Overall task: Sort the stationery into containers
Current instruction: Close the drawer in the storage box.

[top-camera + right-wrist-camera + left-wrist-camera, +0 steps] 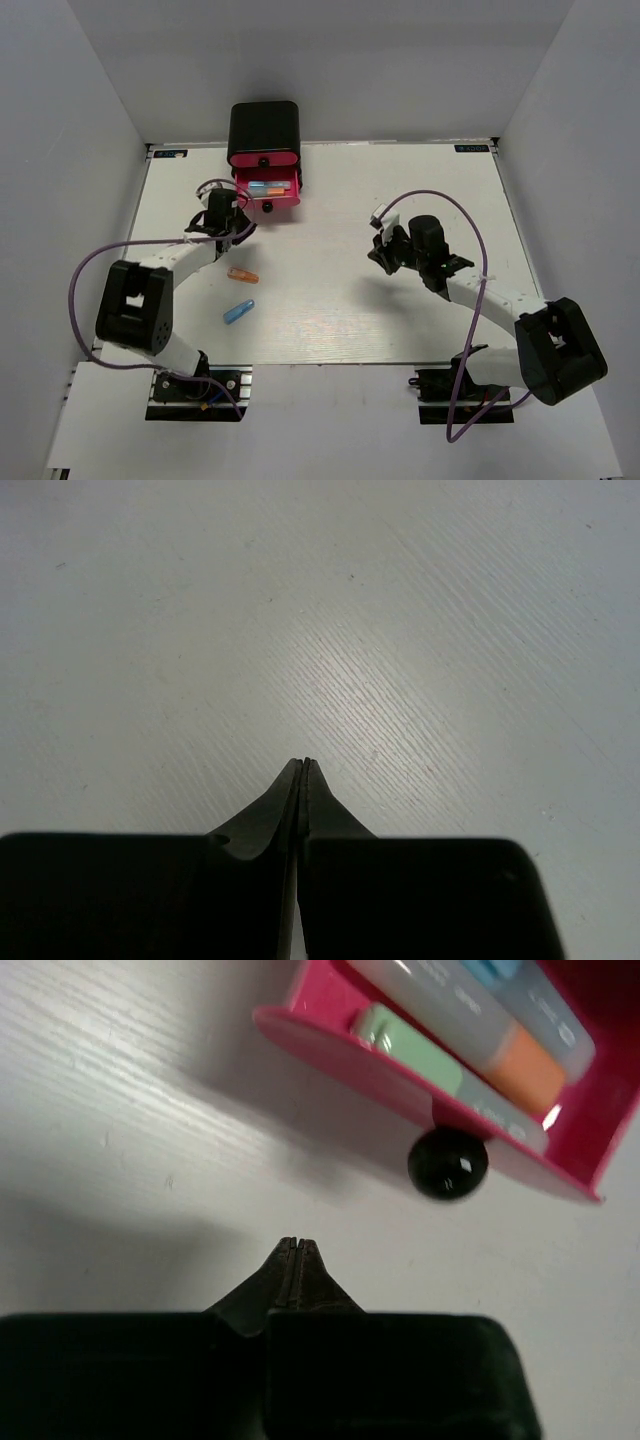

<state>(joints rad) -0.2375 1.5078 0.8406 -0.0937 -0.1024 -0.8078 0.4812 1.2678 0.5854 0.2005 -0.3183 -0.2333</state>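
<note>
Two loose pieces of stationery lie on the table (pixel 400 320) on the near side of the open pink drawer (pixel 330 1052): an orange piece (pixel 243 275) closer to that drawer, lying roughly left to right, and a blue piece (pixel 238 312) farther from it, slanted. The left gripper (pixel 297 1250), fingers pressed together on nothing, hovers just left of the drawer's front, with the black knob (pixel 447 1162) ahead of its tips. The right gripper (pixel 305 765), likewise closed and empty, sits well right of the drawer. The left arm is plainly nearer; I judge it must turn back from the drawer, open, and span the orange piece across its length. A green-and-clear piece (pixel 420 1060) and others already lie inside the drawer.
</note>
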